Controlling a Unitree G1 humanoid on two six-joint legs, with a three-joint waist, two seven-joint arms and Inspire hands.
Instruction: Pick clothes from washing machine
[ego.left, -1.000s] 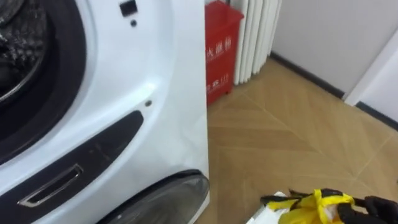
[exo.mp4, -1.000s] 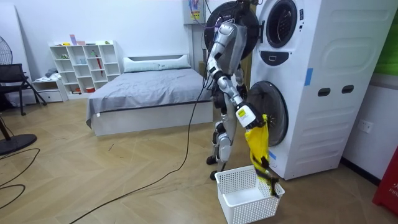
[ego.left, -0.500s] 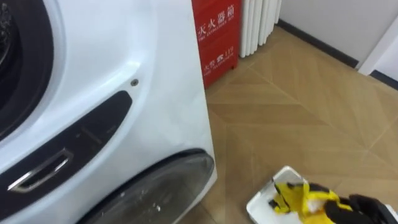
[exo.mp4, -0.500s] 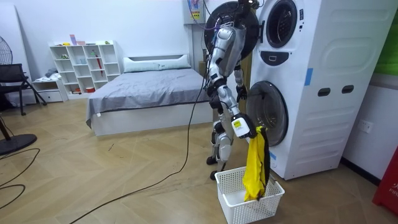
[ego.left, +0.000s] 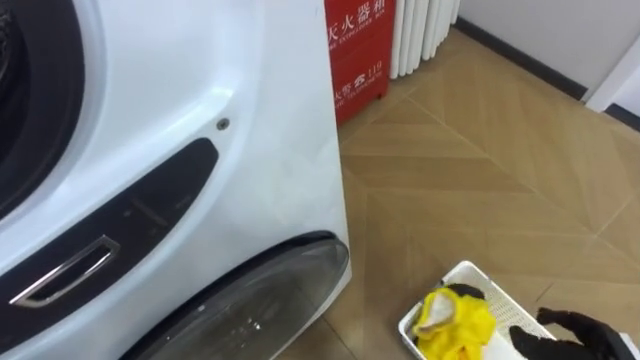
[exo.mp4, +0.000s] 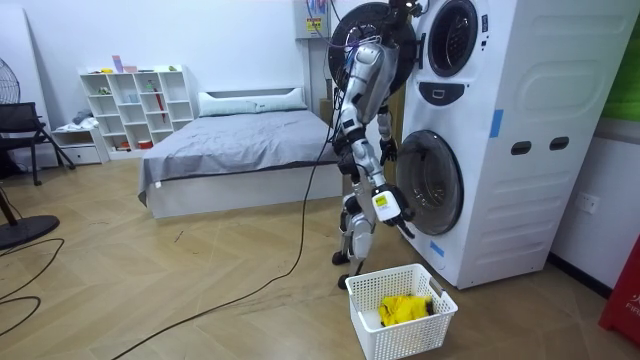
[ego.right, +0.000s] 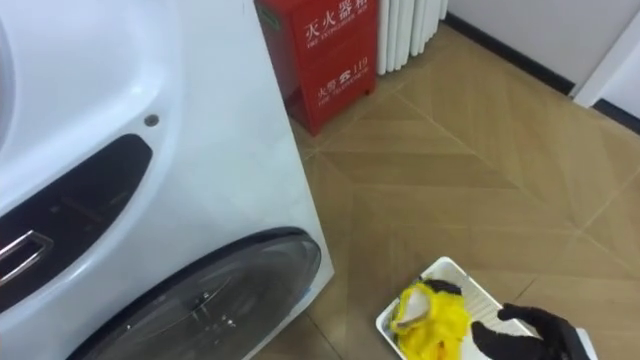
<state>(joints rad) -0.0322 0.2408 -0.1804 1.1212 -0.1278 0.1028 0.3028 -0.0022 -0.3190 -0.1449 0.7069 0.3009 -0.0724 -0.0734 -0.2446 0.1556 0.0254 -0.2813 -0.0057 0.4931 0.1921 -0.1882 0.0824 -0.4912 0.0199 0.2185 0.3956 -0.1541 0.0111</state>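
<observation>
Currently the right hand hangs low over the near right edge of the white basket, its dark fingers loosely extended and holding nothing. The yellow garment lies crumpled inside the basket, just left of that hand and apart from it; it is bright yellow, bunched in folds, with a dark patch at its far edge. The basket sits on the wooden floor, near the rounded lower door of the white washing machine. Farther off, a red box stands against the machine's right side.
</observation>
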